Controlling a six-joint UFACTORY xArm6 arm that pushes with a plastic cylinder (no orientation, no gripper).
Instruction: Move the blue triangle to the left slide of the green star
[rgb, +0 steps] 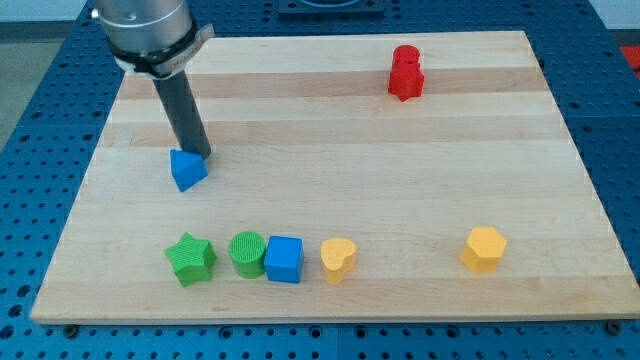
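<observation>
Eight blocks sit on the tabletop (330, 120), and my tip (197, 156) rests against the upper right edge of the blue triangle (187, 170), touching it or just short of touching. There is no gripper on this arm, only the dark rod, so there are no jaws to be spread or pressed together; all work is done by pushing.

The green star (190, 258) lies well below my tip, toward the view's bottom and slightly to its left. Beside the star, running to the view's right, stand the green cylinder (248, 253), the blue cube (284, 259) and the yellow heart (338, 259). The yellow hexagon (484, 248) is far to my tip's right and below it, and the two red blocks are far right and above.

The triangle looks small, light and rigid, probably plastic, and should slide easily on the smooth wood. Its angled faces will likely make it spin or slip sideways off the rod unless the push runs through its middle. I judge the best contact to be the centre of its top flat face, driving it down and a little leftward so that it ends left of the star without knocking it.
</observation>
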